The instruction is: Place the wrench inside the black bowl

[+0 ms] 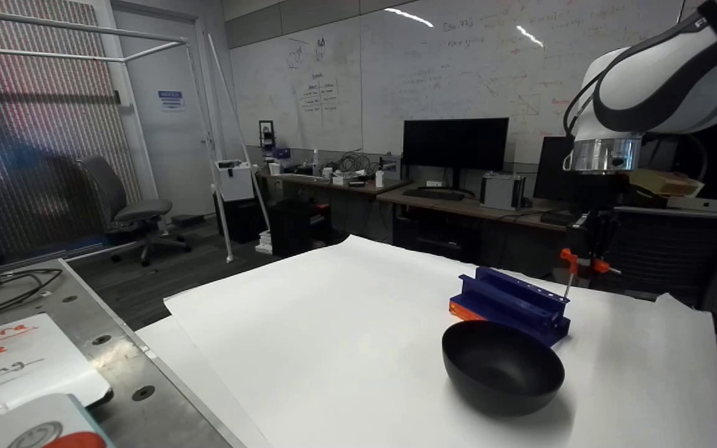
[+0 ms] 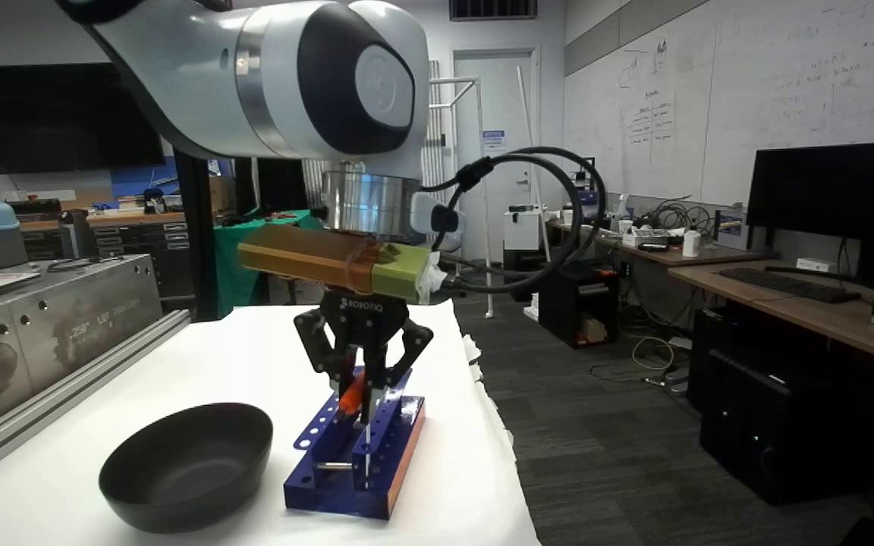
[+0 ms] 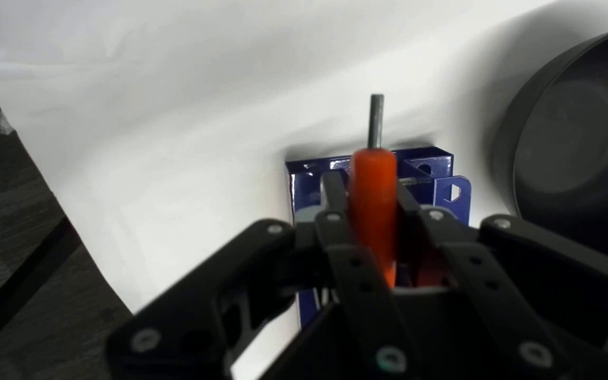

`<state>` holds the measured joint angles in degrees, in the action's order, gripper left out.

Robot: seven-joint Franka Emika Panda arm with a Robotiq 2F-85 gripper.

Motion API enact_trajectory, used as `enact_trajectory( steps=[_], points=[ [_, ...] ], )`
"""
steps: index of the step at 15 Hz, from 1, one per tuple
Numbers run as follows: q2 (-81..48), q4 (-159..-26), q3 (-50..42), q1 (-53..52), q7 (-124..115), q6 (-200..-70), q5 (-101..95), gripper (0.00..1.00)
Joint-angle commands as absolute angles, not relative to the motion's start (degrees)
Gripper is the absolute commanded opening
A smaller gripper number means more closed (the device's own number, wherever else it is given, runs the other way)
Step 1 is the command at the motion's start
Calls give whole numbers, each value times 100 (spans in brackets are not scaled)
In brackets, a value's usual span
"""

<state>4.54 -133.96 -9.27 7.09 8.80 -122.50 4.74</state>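
Over the blue rack (image 1: 511, 305), the gripper (image 3: 371, 198) is clamped on the wrench (image 3: 373, 174); the black bowl (image 3: 568, 137) lies toward two o'clock in the wrist view. The wrench should be light, stiff, perhaps slick: hold mid-handle.

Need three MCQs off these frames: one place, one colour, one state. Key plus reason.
1. Relative to the rack, the bowl is:
A) on top of it
B) beside it, on the sheet
C) underneath it

2. Apart from bare metal, the wrench is:
A) orange
B) green
C) white

3. The jaws are:
A) wide open
B) shut on nothing
C) closed on the wrench

Key:
1 B: the wrist view shows a strip of sheet between bowl and rack.
2 A: its handle shows orange in the wrist view.
3 C: the wrench fills the gap between the jaws in the wrist view.
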Motion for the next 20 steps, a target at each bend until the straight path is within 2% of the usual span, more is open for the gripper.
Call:
enact_trajectory(
  steps=[1, 5, 10, 20],
  points=[
    [999, -13402, -803, 663, 848, -12098, 415, 9],
    [1357, -13332, -778, 585, 1027, -12113, 708, 9],
    [1330, -12965, -1058, 436, 1582, -11806, 2282, 9],
    [-214, -12087, -1516, 953, 1634, -10002, 3541, 9]
  ],
)
